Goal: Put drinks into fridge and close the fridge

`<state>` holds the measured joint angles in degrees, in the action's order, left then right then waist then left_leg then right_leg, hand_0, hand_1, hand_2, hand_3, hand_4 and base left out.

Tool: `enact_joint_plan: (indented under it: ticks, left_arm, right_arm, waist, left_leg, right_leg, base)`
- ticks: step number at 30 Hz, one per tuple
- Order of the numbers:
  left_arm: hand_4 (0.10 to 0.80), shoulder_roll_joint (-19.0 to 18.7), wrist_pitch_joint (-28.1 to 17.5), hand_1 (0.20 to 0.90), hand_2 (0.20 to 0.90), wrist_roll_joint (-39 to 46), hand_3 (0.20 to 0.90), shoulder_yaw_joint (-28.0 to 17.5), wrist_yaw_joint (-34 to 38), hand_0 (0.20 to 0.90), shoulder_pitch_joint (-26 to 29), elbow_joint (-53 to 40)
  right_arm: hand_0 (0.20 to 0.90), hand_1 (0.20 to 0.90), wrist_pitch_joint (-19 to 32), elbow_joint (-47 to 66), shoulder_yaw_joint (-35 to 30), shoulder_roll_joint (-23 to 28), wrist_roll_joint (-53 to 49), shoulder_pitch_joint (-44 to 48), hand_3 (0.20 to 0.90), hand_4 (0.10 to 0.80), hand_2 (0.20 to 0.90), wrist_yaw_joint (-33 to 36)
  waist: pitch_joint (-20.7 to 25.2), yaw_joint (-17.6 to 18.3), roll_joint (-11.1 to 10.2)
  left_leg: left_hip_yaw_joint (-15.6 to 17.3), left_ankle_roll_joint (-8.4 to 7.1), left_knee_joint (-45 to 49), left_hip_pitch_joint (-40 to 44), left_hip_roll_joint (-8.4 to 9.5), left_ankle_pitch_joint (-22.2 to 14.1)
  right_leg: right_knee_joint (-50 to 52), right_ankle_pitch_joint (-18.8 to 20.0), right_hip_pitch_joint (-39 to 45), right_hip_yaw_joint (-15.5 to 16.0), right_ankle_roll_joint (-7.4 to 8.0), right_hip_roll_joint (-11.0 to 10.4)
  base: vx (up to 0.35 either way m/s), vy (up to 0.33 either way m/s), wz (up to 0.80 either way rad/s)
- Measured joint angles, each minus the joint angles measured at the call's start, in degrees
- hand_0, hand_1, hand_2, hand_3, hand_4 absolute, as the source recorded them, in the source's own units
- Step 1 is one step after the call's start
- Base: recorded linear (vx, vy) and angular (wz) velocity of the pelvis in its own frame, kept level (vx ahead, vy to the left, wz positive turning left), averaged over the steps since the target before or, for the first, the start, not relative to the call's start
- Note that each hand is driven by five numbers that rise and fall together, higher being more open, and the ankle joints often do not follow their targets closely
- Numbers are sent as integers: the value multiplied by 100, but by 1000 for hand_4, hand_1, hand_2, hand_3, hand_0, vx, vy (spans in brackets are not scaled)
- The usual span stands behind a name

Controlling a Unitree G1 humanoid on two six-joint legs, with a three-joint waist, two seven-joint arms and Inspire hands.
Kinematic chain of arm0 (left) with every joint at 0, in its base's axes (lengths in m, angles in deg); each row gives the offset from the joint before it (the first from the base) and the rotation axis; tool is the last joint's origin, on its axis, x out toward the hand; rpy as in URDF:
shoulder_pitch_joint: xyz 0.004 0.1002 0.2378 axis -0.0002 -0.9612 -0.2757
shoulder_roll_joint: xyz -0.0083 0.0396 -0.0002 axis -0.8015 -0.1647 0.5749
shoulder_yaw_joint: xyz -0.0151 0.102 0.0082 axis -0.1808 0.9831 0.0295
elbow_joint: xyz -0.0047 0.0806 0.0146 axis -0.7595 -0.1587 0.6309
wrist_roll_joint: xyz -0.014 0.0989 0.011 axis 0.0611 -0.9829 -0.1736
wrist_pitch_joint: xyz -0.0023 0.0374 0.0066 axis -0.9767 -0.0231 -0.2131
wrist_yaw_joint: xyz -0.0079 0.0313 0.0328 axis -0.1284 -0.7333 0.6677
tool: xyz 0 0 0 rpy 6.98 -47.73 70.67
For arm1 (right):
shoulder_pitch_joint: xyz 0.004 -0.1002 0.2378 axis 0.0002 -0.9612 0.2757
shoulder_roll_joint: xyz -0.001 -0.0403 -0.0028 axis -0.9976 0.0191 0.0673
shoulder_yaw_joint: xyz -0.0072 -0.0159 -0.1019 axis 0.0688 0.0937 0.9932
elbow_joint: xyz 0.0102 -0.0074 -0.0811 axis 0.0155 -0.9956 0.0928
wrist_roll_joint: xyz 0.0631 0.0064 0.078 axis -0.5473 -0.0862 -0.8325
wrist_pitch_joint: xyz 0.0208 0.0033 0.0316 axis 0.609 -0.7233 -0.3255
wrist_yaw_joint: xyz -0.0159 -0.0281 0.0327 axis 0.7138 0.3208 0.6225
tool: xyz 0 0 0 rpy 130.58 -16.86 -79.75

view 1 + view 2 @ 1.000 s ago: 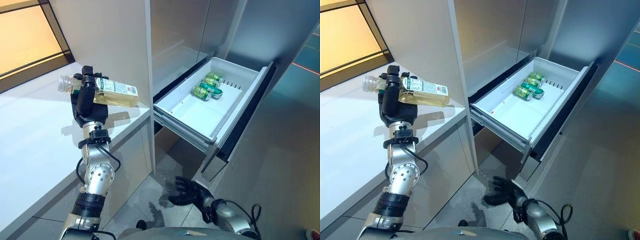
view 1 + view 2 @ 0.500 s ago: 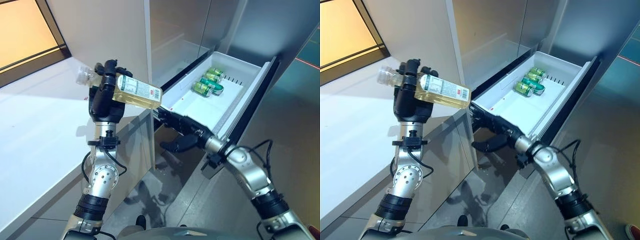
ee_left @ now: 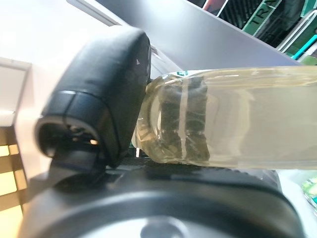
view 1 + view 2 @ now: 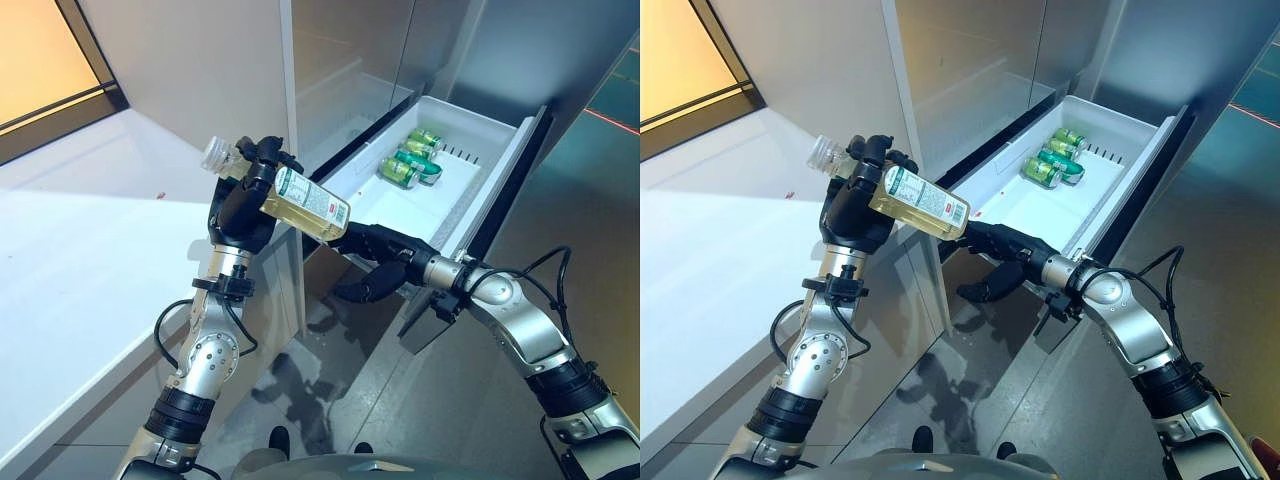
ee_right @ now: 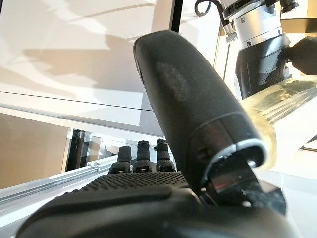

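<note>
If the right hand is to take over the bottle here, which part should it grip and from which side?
Probably the base end of the bottle. It lies tilted, cap up and back, base down toward the drawer. The left hand is curled round the neck end, so only the labelled lower body is free. The right hand, open just below, could best come up from underneath and wrap there.

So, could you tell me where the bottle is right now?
In the eye views the bottle is held tilted in the left hand, just left of the open fridge drawer, with the open right hand right under its base.
</note>
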<state>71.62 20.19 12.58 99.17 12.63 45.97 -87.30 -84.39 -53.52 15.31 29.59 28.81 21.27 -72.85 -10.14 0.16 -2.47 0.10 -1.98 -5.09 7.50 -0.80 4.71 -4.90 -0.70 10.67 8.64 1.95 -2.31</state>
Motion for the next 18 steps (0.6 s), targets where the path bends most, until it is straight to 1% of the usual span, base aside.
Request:
enact_joint_plan:
  ticks: [6,8,11,14,18]
  left_arm:
    - [100,-21,2,300,300,-182,200,113,122,300,0,9]
    - [100,-19,-2,300,300,-185,200,111,148,300,0,13]
    - [100,-20,-2,300,300,-187,200,137,150,300,0,34]
    - [100,-27,-2,300,300,-200,200,250,192,300,0,34]
    - [100,-29,-2,300,300,-215,200,342,252,300,0,34]
  right_arm:
    - [900,900,0,197,116,-1,-4,157,900,800,900,67]
    - [900,900,-42,246,163,-37,-23,166,900,800,900,243]
    - [900,900,-246,245,164,-113,-385,168,900,800,900,617]
    - [900,900,-419,241,165,-300,-731,168,900,800,900,1007]
    - [900,900,-436,241,165,-395,-908,173,900,800,900,1280]
  waist:
    - [0,0,0]
    - [0,0,0]
    - [0,-8,0]
    - [0,-9,0]
    - [0,-6,0]
  left_leg:
    - [59,-1,0,-2,-2,-3]
    - [74,2,0,-2,-1,-6]
    - [75,2,1,-2,-1,-7]
    - [76,2,1,-2,0,-7]
    - [76,2,1,-3,-1,-7]
  right_leg:
    - [1,2,-15,-18,-2,0]
    - [2,3,-18,-19,-2,-1]
    - [2,3,-18,-18,-1,-1]
    - [2,3,-18,-17,-1,-2]
    - [2,3,-18,-17,-1,-1]
  base:
    - [0,0,0]
    - [0,0,0]
    - [0,0,0]
    - [0,0,0]
    - [0,0,0]
